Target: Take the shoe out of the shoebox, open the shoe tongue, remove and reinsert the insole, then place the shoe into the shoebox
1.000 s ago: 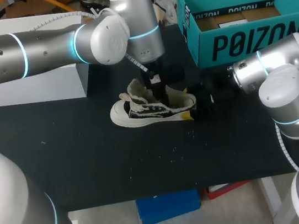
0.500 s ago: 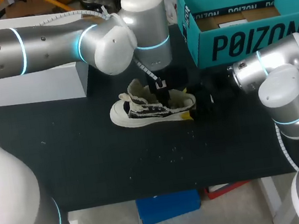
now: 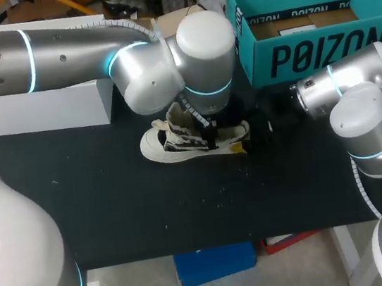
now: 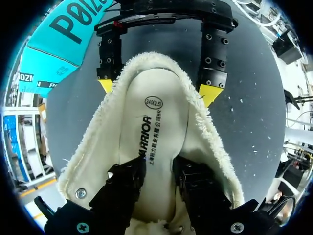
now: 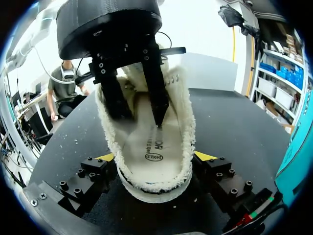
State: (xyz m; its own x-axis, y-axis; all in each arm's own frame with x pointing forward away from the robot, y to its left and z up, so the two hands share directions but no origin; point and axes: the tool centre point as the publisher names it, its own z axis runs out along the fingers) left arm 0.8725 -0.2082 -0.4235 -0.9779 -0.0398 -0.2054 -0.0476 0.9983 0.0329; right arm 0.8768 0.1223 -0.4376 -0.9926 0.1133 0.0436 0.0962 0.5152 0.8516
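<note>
Inside shoe (image 3: 174, 142), left gripper (image 4: 157, 169) lowered deeper

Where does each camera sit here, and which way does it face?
Head view: above and behind, looking down on the table; left arm and right arm show.
Left wrist view: on the left arm, looking down into the shoe; left tool shows.
Right wrist view: on the right arm, low, facing the shoe's heel; right tool shows.
Shared: both wrist views show the shoe and the other tool.

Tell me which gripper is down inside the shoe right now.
The left gripper: it reaches into the shoe, onto the insole, while the right gripper clamps the heel from outside.
</note>
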